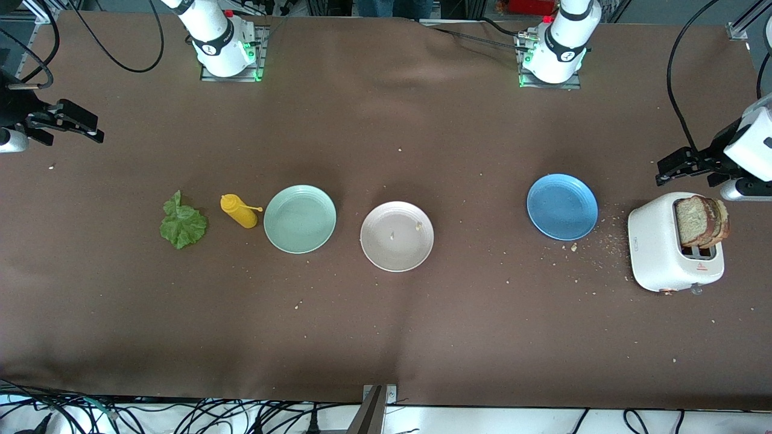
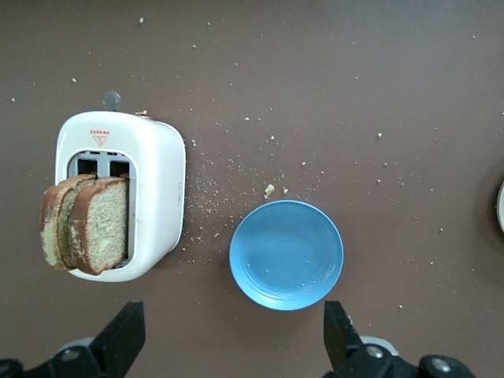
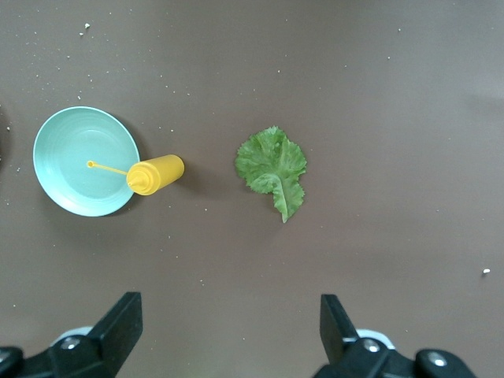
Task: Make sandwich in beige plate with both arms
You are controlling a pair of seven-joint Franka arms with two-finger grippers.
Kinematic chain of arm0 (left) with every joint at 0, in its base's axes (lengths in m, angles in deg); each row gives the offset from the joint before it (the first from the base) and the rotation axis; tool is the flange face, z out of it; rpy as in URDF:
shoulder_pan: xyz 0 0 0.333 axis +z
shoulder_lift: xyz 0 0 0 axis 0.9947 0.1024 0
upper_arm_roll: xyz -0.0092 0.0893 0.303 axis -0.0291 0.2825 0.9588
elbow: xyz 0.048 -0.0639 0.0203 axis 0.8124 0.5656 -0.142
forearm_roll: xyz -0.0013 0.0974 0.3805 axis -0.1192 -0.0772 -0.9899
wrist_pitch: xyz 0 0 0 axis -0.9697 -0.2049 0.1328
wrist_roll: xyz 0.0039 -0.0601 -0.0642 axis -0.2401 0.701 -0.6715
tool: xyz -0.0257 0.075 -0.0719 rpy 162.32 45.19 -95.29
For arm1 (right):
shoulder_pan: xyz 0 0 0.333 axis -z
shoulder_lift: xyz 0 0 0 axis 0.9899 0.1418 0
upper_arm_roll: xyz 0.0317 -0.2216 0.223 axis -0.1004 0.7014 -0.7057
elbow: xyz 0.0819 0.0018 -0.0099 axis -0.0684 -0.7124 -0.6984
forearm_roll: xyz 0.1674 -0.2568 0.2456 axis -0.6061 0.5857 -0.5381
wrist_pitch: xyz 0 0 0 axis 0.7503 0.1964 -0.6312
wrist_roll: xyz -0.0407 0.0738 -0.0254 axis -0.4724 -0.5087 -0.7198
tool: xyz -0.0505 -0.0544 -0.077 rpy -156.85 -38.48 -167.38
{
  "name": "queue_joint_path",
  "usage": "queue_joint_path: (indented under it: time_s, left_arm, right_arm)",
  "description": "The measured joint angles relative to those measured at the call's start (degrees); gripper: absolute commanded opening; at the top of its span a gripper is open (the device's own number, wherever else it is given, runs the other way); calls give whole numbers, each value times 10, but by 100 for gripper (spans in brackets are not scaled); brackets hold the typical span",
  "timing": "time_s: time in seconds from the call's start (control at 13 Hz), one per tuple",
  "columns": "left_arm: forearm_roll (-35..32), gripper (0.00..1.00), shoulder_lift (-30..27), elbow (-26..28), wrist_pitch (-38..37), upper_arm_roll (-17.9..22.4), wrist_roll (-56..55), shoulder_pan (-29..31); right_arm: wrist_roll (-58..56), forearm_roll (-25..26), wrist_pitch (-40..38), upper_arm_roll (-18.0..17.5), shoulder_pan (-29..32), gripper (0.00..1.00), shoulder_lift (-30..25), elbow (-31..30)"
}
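Beige plate (image 1: 396, 236) mid tabletop (image 1: 386, 331), bare but for crumbs, betw. mint-green plate (image 1: 300, 218) and blue plate (image 1: 562, 207). Two toast slices (image 1: 701, 220) upright in white toaster (image 1: 672, 250) at left arm's end. Lettuce leaf (image 1: 182, 223) flat near right arm's end, beside yellow bottle (image 1: 239, 211). Left gripper (image 2: 232, 342) up over tabletop by toaster, jaws wide, nothing held. Right gripper (image 3: 228, 339) up over tabletop near lettuce, jaws wide, nothing held.

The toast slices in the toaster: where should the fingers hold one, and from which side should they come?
Grip the upper part of one toast slice, the part that stands out of the toaster, coming from above with one finger on each flat face. The slices stand upright, close together, with their lower part hidden in the slots, so only the top is free. The left gripper, open, hangs closest.
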Motion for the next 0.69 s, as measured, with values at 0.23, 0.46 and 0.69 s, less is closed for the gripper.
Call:
queue_joint_path:
  time_s: [0.23,0.46,0.69]
  left_arm:
    - [0,100,1,0,-1,-1,0,0]
    - [0,100,1,2,-4,-1,4,2]
    - [0,100,1,2,-4,-2,7,3]
  right_arm:
    - [0,0,0,0,0,100,0,0]
    - [0,0,0,0,0,100,0,0]
    - [0,0,0,0,0,100,0,0]
